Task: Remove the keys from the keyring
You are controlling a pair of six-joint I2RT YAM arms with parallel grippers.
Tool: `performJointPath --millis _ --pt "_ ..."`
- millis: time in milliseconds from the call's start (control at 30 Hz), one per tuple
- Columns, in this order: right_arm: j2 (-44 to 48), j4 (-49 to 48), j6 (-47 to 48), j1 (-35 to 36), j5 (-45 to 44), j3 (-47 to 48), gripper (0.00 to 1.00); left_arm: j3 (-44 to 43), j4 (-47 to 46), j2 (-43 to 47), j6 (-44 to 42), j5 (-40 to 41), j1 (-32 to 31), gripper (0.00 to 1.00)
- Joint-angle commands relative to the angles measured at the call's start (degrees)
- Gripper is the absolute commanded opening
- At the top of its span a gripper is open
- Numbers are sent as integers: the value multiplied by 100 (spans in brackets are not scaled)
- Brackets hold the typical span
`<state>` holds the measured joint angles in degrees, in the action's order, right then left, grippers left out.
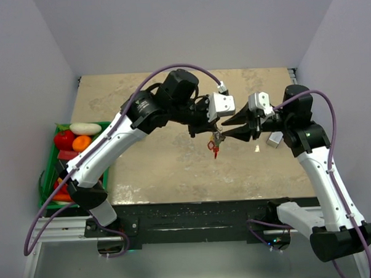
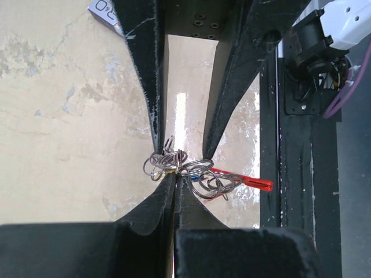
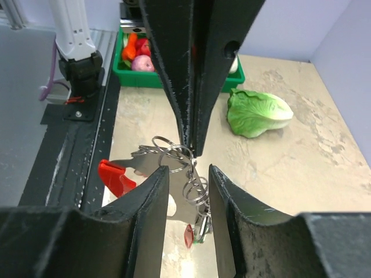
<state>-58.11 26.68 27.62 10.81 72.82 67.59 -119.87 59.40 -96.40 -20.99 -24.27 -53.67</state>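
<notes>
The keyring [image 2: 200,168], a tangle of thin silvery rings, hangs in the air between my two grippers. My left gripper [image 2: 175,172] is shut on the rings; in the top view it [image 1: 213,129] comes in from the left. My right gripper [image 3: 186,174] is open, its fingers on either side of the hanging rings [image 3: 196,188], and comes in from the right [image 1: 227,130]. A key with a red head [image 3: 116,176] sticks out sideways. A small red tag [image 3: 189,234] and a bit of green dangle at the bottom. The red piece hangs lowest in the top view [image 1: 215,151].
A green crate [image 1: 48,166] of toy vegetables stands on the table at its left edge. A green lettuce [image 3: 258,113] lies on the beige table. A small white block [image 1: 273,140] sits near the right arm. A black rail [image 1: 195,212] runs along the near edge.
</notes>
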Motion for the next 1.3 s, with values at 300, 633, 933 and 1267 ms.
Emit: performJointPath --millis 300,633,933,1267 --pt "54 417 675 18 -435 298 32 -194 -112 95 -265 528 -407 0" --pt "54 514 824 369 -575 255 19 -177 -148 -54 -221 696 -539 0" --pt "71 418 886 554 -927 141 12 -220 -174 -107 -160 696 -557 0" --pt "177 -57 649 536 -1025 -80 0 -343 -191 -151 -107 502 -548 5"
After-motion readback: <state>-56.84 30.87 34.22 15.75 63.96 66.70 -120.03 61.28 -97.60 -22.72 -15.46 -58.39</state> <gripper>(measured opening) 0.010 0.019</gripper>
